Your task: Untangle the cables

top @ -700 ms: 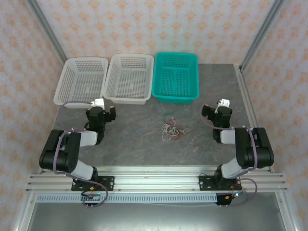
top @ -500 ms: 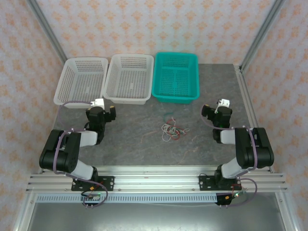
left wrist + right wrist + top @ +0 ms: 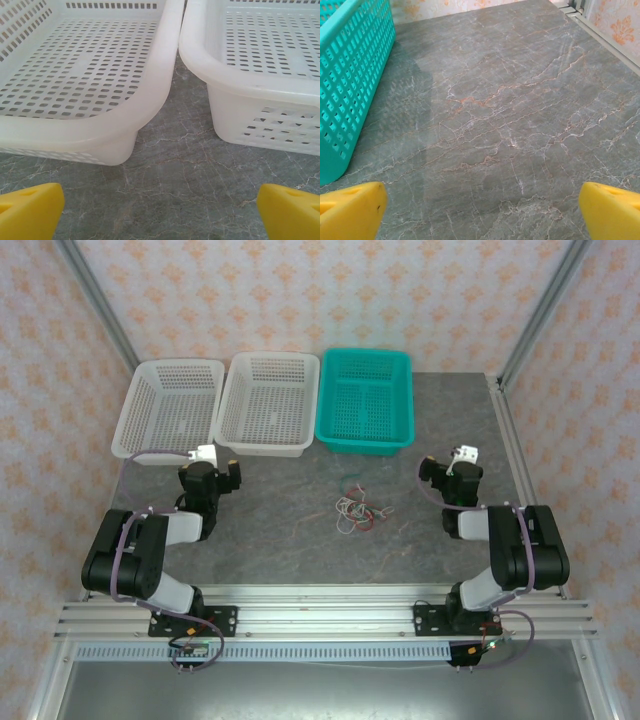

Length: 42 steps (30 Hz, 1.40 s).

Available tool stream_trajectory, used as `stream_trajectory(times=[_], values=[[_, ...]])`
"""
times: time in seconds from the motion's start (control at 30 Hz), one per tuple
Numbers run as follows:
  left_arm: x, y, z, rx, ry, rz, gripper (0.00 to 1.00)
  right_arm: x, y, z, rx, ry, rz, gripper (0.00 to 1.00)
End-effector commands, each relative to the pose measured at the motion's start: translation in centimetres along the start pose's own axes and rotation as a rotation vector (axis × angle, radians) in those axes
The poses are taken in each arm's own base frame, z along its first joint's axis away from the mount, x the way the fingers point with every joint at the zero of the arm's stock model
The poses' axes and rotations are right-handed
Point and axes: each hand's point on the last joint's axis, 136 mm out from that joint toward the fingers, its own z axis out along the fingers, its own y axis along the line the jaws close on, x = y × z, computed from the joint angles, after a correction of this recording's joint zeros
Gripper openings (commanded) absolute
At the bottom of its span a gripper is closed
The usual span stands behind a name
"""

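Tangled cables [image 3: 356,508], curled clump, long axis unclear

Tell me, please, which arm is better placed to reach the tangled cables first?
Right, probably. The right gripper sits nearer the cables in the top view, open, over bare table beside the teal basket. The left gripper is farther and faces the two white baskets.

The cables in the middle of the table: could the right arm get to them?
Probably yes. The cables lie on bare table to the left of the open right gripper, with nothing between them.
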Motion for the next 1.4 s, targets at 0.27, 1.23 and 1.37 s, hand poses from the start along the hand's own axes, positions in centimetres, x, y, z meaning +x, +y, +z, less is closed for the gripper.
stream_trajectory(times=[0.27, 1.23, 1.37], values=[[-2.2, 0.5, -0.3, -0.021, -0.056, 0.008, 1.00, -6.2, -4.2, -7.0, 0.268, -0.069, 0.320, 1.00], [-7.2, -22.0, -20.5, 0.901, 0.185, 0.025, 1.00, 8.5, 19.5, -10.3, -0.286, 0.900, -0.217, 0.60], [-7.2, -22.2, -19.2, 0.825, 0.280, -0.058, 1.00, 7.9, 20.4, -10.6, -0.365, 0.829, -0.219, 0.12]])
